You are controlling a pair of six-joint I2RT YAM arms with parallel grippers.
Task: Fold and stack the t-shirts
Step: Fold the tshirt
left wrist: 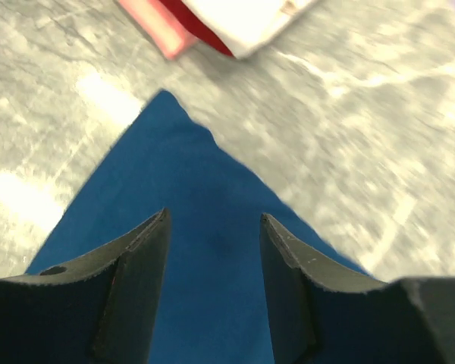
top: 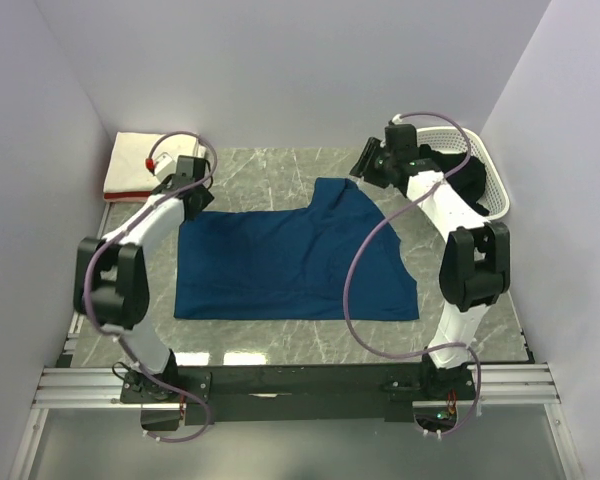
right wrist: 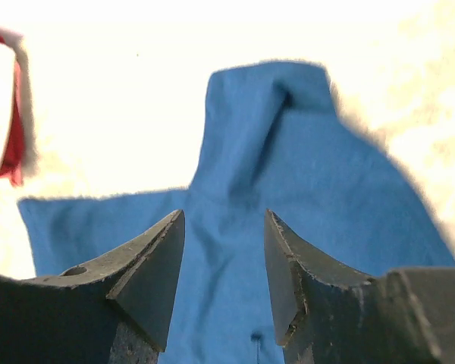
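Risk of a lopsided fold: with the navy blue t-shirt (top: 280, 270) spread over the middle of the table (top: 270, 165), folded in half lengthwise with a sleeve lying out at the far edge, could easily catch one layer only or take uneven hold at the two ends, leaving the cloth skewed or creased. Risk too of dragging the far-left corner into the folded cream-white and pink-red t-shirts (top: 140, 165) stacked just beyond it and knocking them askew. Little room on the right beside the white lattice basket (top: 480, 175). Left gripper (left wrist: 214, 220): jaws moderately apart, poised over that corner, nothing between them, clear of the cloth. Right gripper (right wrist: 224, 220): jaws likewise parted, empty, hovering above the sleeve, apparently clear of it.
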